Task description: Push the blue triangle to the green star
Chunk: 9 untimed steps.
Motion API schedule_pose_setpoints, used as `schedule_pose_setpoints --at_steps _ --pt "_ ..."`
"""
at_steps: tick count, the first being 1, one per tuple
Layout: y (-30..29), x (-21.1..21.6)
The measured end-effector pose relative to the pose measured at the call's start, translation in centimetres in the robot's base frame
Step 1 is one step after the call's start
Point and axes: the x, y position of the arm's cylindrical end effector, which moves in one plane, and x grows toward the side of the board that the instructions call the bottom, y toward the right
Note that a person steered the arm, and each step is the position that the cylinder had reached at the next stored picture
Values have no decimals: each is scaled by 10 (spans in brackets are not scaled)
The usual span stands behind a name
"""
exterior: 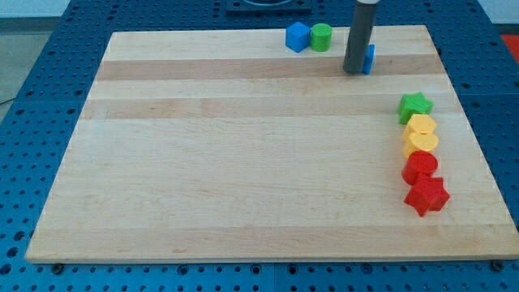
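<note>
The blue triangle [370, 58] sits near the view's top right, mostly hidden behind my rod; only its right edge shows. My tip [353, 71] rests on the board, touching the triangle's left side. The green star [415, 106] lies at the view's right edge, below and to the right of the triangle, at the top of a column of blocks.
A blue cube [298, 37] and a green cylinder [322, 36] stand at the view's top, left of my rod. Below the green star run a yellow hexagon [421, 126], a yellow heart [421, 143], a red cylinder [420, 167] and a red star [426, 195]. The wooden board [243, 162] lies on a blue pegboard.
</note>
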Motion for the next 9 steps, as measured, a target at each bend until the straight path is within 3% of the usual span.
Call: schedule_pose_setpoints --at_steps 1,2,3,5,8,9 --pt "-48 -11" --pt "-54 -48" --pt "2 -52" --pt "66 8" --pt "36 2" --pt "59 5"
